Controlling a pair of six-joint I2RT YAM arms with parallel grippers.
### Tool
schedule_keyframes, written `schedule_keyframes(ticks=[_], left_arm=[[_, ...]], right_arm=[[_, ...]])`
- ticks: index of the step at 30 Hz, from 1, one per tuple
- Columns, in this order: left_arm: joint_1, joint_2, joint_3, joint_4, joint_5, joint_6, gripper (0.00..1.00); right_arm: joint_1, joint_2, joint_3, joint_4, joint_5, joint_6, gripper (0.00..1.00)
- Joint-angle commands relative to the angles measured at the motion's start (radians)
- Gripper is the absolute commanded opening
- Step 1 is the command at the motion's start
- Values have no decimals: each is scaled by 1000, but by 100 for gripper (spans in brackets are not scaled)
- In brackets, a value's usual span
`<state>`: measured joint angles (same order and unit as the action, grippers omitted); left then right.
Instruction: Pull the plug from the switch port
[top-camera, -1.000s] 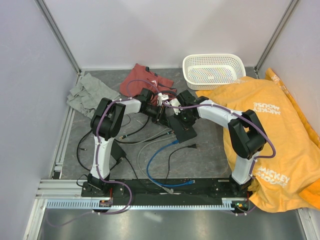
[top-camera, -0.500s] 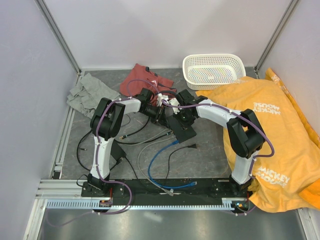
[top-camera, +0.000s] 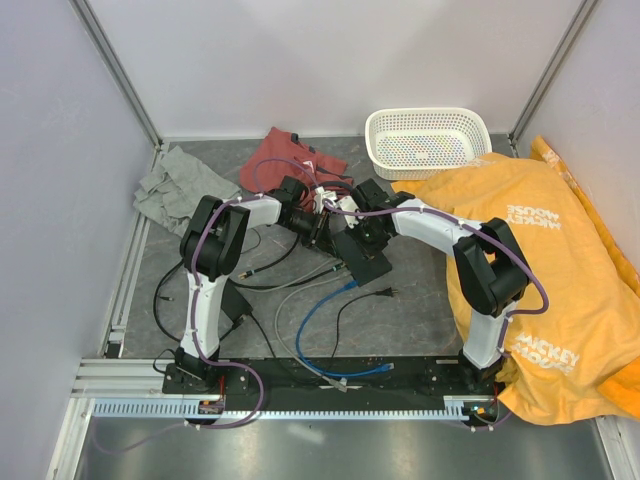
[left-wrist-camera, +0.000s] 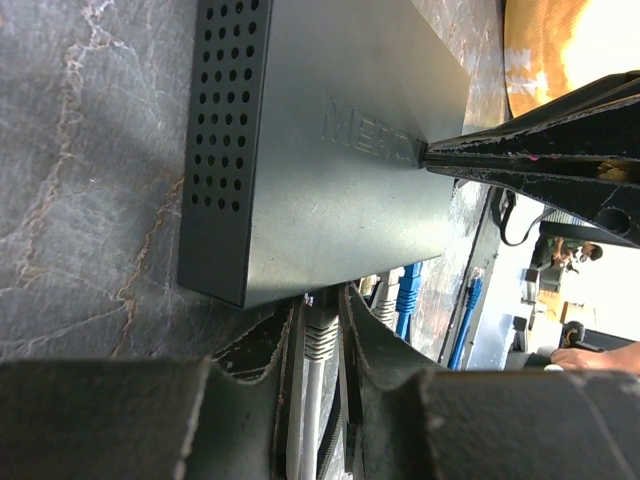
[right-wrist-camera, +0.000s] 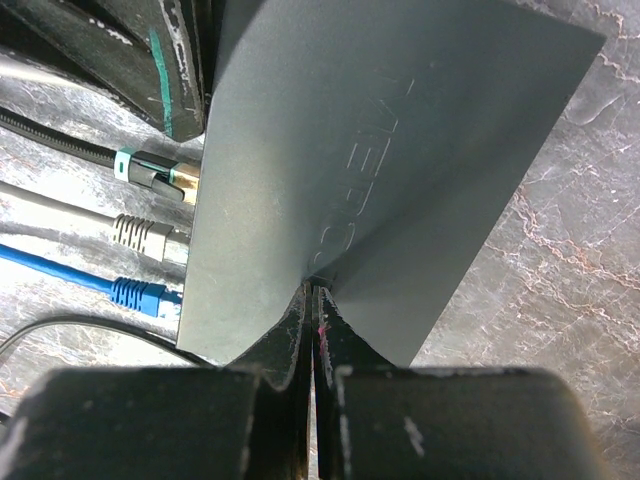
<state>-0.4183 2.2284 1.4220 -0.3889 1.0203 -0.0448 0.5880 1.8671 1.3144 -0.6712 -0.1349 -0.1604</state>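
Switch (top-camera: 366, 262) lying flat mid-surface (top-camera: 420, 300), port edge toward my left gripper (left-wrist-camera: 320, 302), which is clamped on the grey plug (left-wrist-camera: 318, 345) at its port. My right gripper (right-wrist-camera: 313, 296), fully closed, presses its tips on the lid. I judge two hazards. The tips may skate on the smooth lid, so the switch drags along. My grip may also slide off the boot if the latch holds.
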Motion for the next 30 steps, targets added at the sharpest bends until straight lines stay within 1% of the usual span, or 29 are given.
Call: schedule_keyframes(ticks=[1,7,11,17,20,25,30], left_arm=[[-10,-16,-41,-59,-85,83,2],[-10,-29,-66,-97,-89,112,2],[-8,-35,-74,-175,-97,169,2],[16,-116,-133,-220,-114,221,2],[53,-154,-132,-255,-114,232,2],[125,-185,-64,-376,-123,289,2],[196,-317,-12,-421,-134,335,2]], right_arm=[[13,35,-3,59,8,-1,0],[12,37,-4,59,24,-4,0],[13,41,-1,59,29,-4,0],[13,47,2,59,20,1,0],[13,49,3,59,17,2,0],[13,50,6,62,17,1,0],[13,47,0,65,20,-1,0]])
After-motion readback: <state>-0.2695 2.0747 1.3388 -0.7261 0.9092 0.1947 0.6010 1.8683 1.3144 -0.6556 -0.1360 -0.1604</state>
